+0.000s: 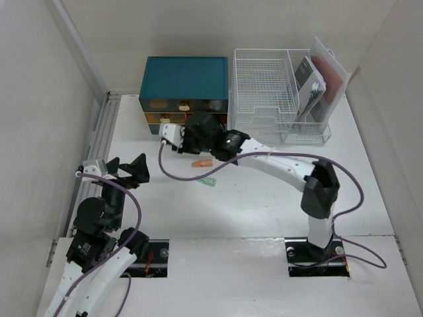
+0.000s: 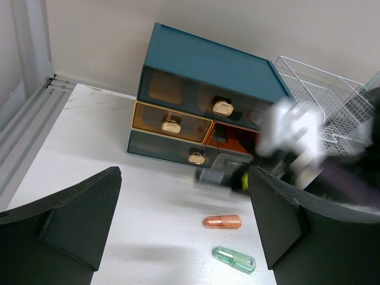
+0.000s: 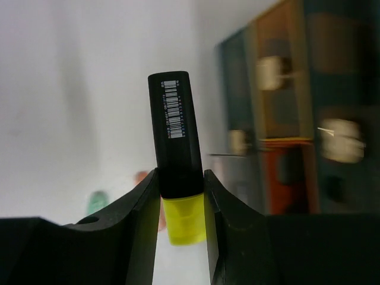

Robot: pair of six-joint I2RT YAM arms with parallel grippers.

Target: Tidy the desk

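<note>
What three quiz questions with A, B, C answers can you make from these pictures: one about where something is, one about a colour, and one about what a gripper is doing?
1. Where does the small orange capsule-shaped piece lie?
A. on the flat white desk, in front of the teal drawer box
B. on top of that box
C. hanging in the air

2. What colour is the highlighter pen below its black, barcoded cap?
A. red
B. yellow
C. blue

3. How is the right gripper?
A. open and empty
B. shut on the highlighter pen
C. out of view

Answers:
1 A, it rests on bare tabletop near the drawers.
2 B, yellow shows under the cap.
3 B, the pen is clamped on both sides.
</note>
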